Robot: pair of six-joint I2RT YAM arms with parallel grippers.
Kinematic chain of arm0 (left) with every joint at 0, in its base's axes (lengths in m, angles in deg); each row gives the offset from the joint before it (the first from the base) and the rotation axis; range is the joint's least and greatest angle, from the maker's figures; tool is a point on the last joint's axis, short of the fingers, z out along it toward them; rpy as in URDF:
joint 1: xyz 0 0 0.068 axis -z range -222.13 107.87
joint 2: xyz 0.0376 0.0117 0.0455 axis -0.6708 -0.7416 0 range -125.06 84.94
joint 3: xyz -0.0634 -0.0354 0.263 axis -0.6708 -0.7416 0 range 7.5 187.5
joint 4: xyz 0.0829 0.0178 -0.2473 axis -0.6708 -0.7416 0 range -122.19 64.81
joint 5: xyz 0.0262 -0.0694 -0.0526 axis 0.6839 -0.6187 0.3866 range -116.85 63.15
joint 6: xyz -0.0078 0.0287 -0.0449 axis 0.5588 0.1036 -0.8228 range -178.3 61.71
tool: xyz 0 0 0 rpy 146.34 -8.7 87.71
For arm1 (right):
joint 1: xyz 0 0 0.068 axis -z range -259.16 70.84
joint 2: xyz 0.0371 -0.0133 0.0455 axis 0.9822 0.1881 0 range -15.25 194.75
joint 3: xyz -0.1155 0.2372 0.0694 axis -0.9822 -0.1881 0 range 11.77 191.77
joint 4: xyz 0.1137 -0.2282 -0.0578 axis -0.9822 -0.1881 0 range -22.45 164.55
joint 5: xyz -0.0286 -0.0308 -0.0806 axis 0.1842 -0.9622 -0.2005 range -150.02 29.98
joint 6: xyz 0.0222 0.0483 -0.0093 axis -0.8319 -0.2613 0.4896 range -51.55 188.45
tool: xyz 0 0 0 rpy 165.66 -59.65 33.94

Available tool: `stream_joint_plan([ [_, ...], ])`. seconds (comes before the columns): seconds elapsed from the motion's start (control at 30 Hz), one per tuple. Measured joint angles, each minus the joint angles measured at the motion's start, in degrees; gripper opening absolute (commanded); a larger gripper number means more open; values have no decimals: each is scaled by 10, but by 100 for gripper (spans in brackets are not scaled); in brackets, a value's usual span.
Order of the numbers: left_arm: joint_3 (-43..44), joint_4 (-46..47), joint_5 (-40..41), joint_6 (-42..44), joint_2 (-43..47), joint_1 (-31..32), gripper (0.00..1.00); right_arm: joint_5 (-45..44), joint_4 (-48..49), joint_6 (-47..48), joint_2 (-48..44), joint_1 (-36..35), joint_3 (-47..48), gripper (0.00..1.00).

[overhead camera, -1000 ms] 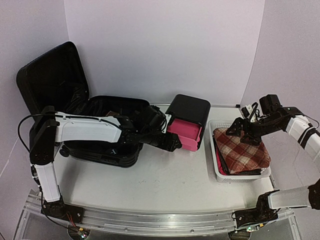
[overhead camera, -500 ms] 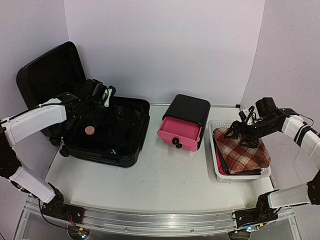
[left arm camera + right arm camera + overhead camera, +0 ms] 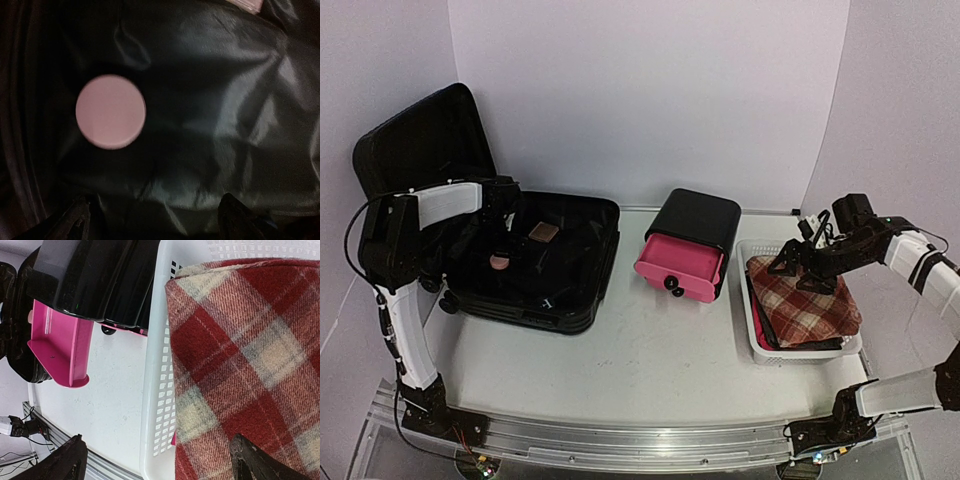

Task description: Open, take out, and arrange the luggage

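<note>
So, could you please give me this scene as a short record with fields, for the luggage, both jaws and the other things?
luggage: open, lid raised, at the left
inside luggage: round pink disc on black lining
left jaws: open, empty, above the lining near the disc
right jaws: open, empty, over the plaid cloth
cloth: in white basket, at the right
drawer box: centre, pink drawer pulled out

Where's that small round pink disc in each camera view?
Top external: the pink disc lies inside the open luggage, at the left of the picture.
Left wrist: left of centre.
Right wrist: a small bit of it at the left edge, just past the pink drawer.
Shared landmark: the black lining around the disc.
</note>
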Motion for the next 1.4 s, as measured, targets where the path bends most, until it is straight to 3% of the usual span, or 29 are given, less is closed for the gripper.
stream_joint_plan([
  [0.17,69,-6,26,14,-77,0,84,0,0,-2,-6,0,0,98],
  [0.33,111,-10,58,29,-117,1,88,0,0,-3,-12,0,0,98],
  [0.93,146,-19,100,48,-179,-10,89,-3,-3,-3,-32,0,-3,98],
  [1.1,146,-19,106,56,-179,-10,83,-2,-4,-3,-32,0,-5,98],
  [1.2,146,-19,106,56,-179,-10,67,-2,-5,-3,-31,0,-5,98],
  [1.4,145,-23,89,56,-179,-10,66,-2,-7,-4,-31,0,-5,98],
])
